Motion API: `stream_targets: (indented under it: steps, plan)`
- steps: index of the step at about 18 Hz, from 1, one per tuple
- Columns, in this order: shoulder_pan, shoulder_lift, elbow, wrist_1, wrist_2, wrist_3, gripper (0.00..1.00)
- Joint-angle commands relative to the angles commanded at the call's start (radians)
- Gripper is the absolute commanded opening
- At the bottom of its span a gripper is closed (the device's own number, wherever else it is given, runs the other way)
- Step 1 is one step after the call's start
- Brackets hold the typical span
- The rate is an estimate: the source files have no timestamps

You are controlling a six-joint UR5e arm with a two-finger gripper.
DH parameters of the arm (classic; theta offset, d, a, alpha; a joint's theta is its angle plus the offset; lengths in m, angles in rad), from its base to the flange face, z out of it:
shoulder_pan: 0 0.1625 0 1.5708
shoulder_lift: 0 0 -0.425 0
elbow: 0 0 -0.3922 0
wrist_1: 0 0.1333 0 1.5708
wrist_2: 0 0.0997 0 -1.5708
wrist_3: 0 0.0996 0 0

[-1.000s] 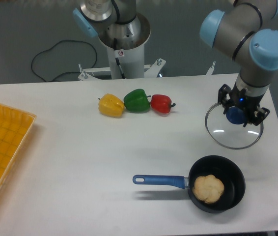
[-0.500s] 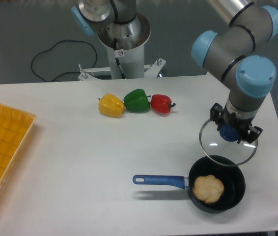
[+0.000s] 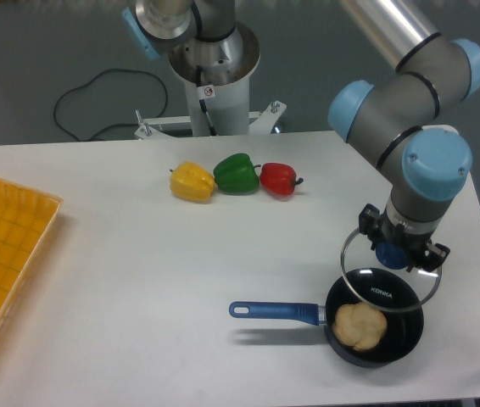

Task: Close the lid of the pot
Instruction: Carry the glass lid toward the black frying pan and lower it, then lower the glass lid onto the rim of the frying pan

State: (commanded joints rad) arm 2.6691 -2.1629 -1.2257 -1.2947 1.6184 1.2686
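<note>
Tool (image 3: 399,253) pinches the blue knob of the round clear glass lid (image 3: 388,284), held tilted above the far rim of the small black saucepan (image 3: 376,317) with long blue handle on the white worktop (image 3: 181,280).

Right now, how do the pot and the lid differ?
The pot sits flat on the table, while the lid is held above its far rim by the gripper, whose fingers close on the blue knob. The pot is opaque black; the lid is clear glass with a thin metal rim. The pot has a long side handle; the lid has a centre knob. Both are round, similar in width, with blue grips.
</note>
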Motion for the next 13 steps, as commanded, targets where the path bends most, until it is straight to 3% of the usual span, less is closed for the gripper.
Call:
stream_targets:
  steps: [13]
  plan:
    - [-0.025, -0.034, 0.049, 0.006, -0.02, -0.026, 0.57]
